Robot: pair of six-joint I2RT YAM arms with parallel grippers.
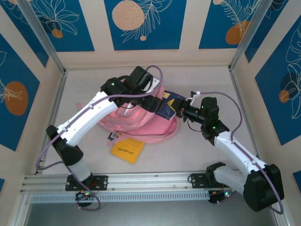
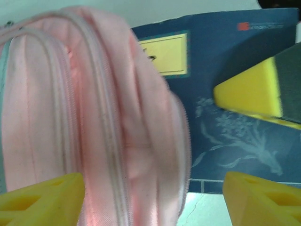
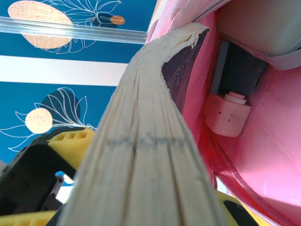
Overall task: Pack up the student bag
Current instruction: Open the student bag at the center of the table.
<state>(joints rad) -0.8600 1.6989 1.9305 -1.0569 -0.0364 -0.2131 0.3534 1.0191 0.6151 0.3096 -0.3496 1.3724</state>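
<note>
Finding a yellow booklet (image 1: 127, 150) lying flat on the table (image 1: 197, 155) nearest the arm bases, just beside a pink strap, its one dark print line too small for reading. Just beyond, seeing the bag (image 1: 134, 120) slumping at mid-table, pink and soft, mouth facing right. Reaching over it with the left gripper (image 1: 151, 102), jaws released and standing wide, yellow fingertips (image 2: 42, 197) sitting either side of a zippered fold without pinching it. Clenching the right gripper (image 1: 186, 113) on a dark blue book (image 1: 170, 107) at the bag's mouth, one yellow pad (image 2: 249, 89) pressing flat on the cover. Showing on that cover a pale yellow label (image 2: 164, 54) with blurred, unreadable script, a small red mark (image 2: 243, 26) near the top edge with fine lettering too soft for reading, and a faint floral drawing. In the right wrist view, looking along the cream page edges, faint dark lettering running across them, not legible, the far corner poking into the pink lining beside a pale round-ended item (image 3: 228, 117). Farthest off, ringing the table, blue wall panels (image 1: 141, 23) bearing white leaf outlines and orange discs.
</note>
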